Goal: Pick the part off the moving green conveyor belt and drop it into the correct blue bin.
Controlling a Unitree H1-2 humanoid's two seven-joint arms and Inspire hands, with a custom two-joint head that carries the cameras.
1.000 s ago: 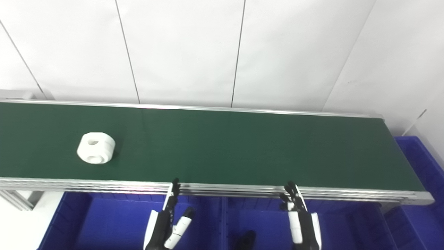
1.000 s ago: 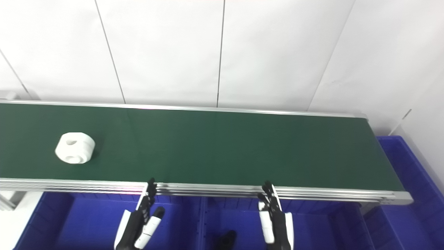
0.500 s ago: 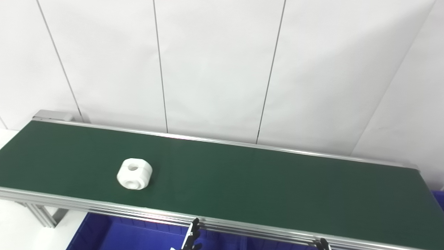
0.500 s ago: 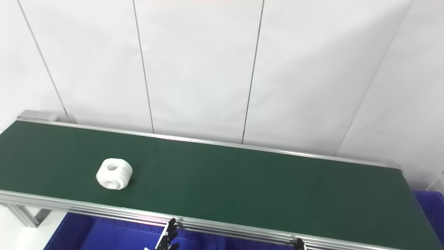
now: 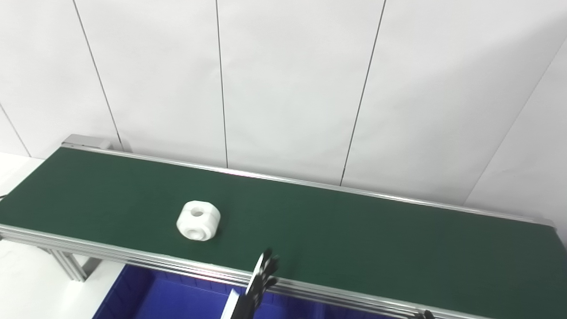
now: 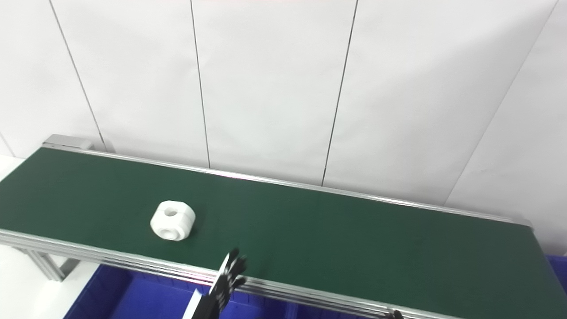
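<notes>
Wall (image 5: 288,88): white panels with thin dark seams, rising straight behind the conveyor belt's far rail.
Conveyor belt (image 5: 354,230): dark green, running from upper left to lower right between two silver rails; its surface is bare apart from the part; the right end is cut off by the picture's edge.
Near rail (image 5: 133,254): ribbed aluminium along the belt's front edge, passing beneath the left hand.
Blue bin (image 5: 168,297): below the belt's near rail, only its top strip shows; the inside is mostly out of view, and its dividers cannot be made out.
Support leg (image 5: 71,266): silver frame under the belt's left end, beside the bin's left wall.
Part (image 5: 198,220): white, round and chunky with a hole in its top face, resting on the belt's left half, nearer the near rail than the far one, touched by nothing.
Left hand (image 5: 259,283): black fingers (image 5: 266,266) stretched out and slightly apart, holding nothing, tips reaching over the near rail onto the belt's edge, to the right of the part and apart from it; palm and wrist cut off by the bottom edge.
Right hand (image 5: 427,314): only a dark fingertip shows at the bottom edge below the near rail; whether it is spread or clenched cannot be told.
Open room: green belt lies clear between the left hand and the part, and all along the belt to the right.
</notes>
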